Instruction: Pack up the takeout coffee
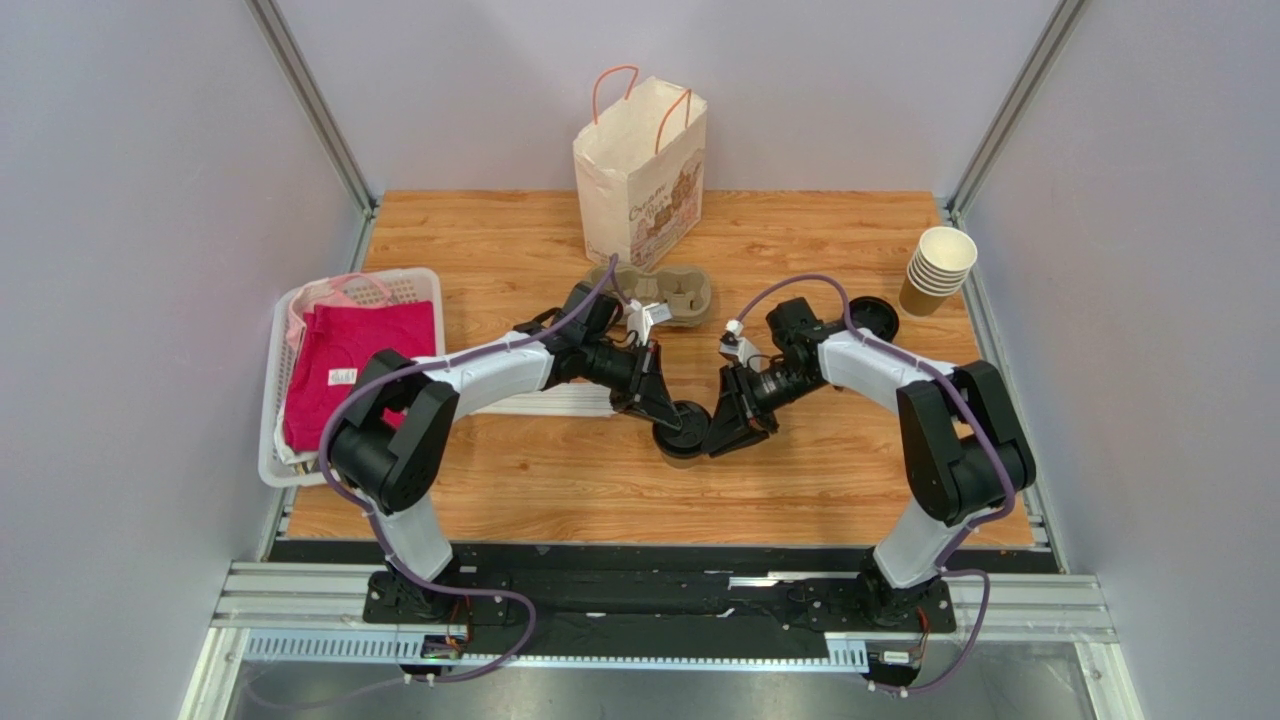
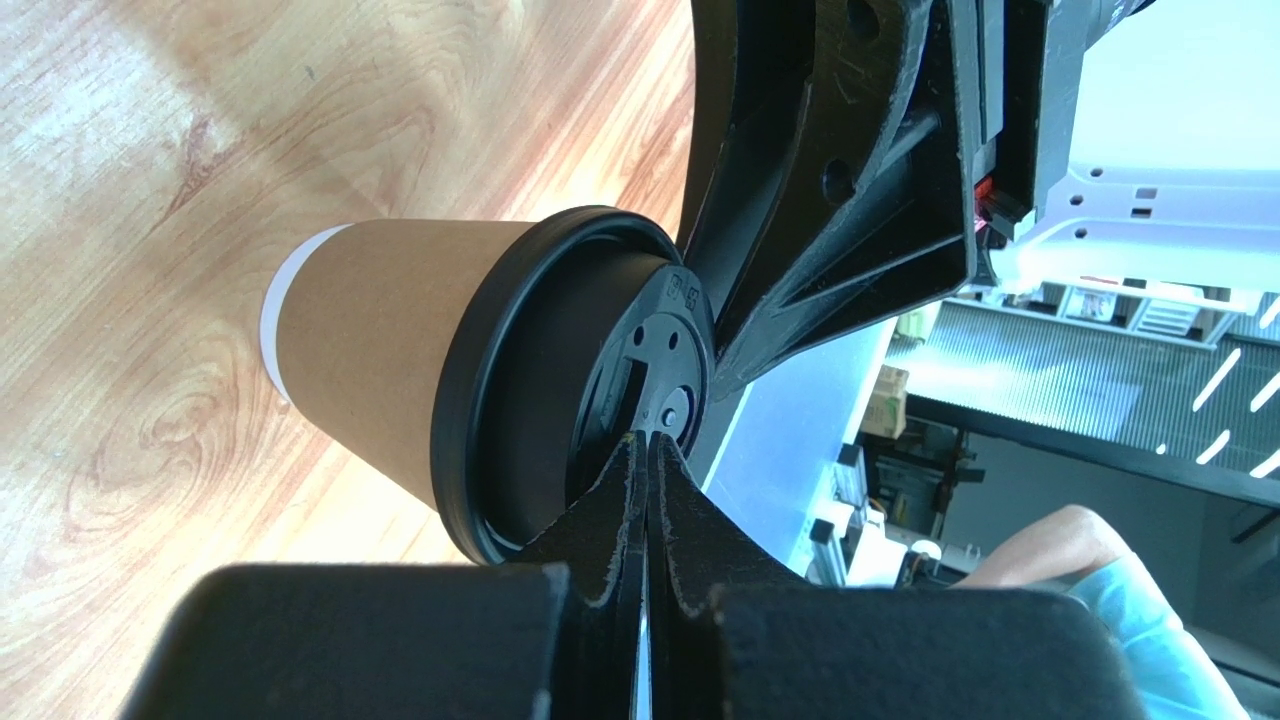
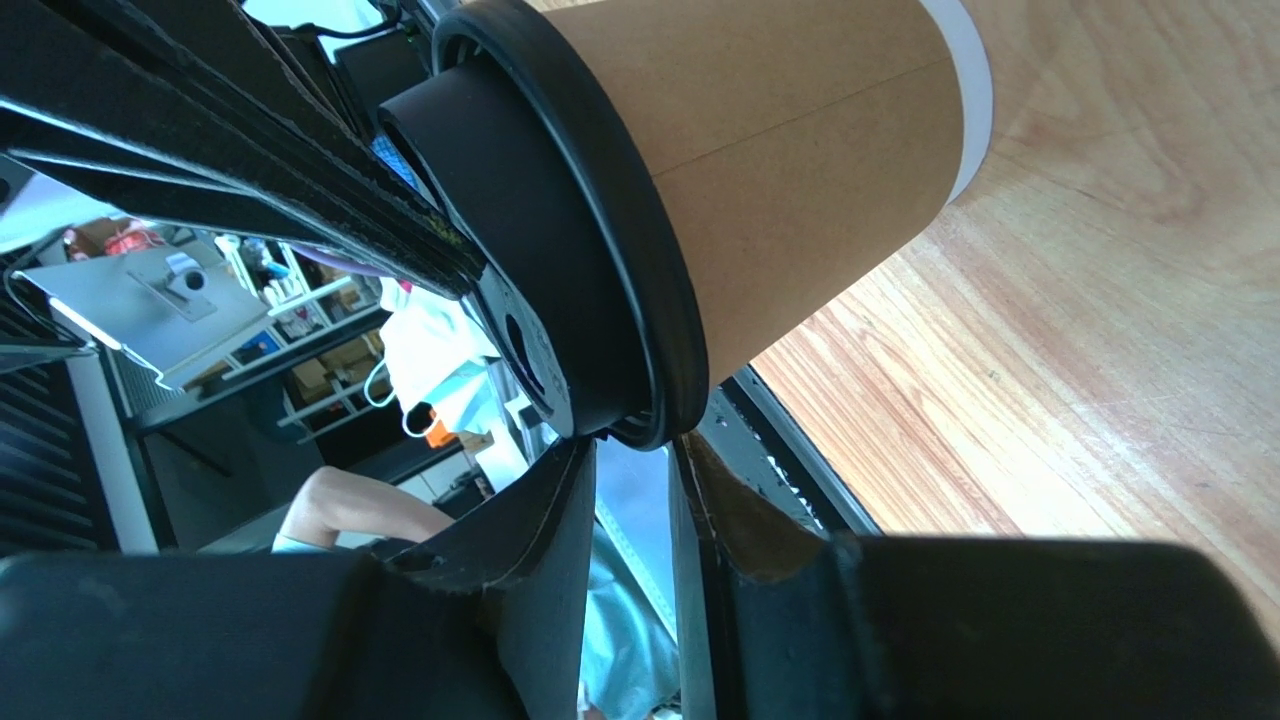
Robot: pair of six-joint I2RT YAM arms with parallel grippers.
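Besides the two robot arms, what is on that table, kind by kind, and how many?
Paper bag: 1
Lidded coffee cup: 1
Stack of lidless cups: 1
Cardboard cup carrier: 1
Loose black lid, maybe stacked: 1
White basket with pink cloth: 1
Bunch of white strips, maybe straws: 1
Total: 7

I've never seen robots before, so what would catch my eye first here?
The left gripper, shut, and the right gripper, slightly open, meet at the black lid of a brown coffee cup in the middle of the wooden table. Behind them a paper bag with pink handles stands at the far edge. A white basket holding pink cloth sits on the left.
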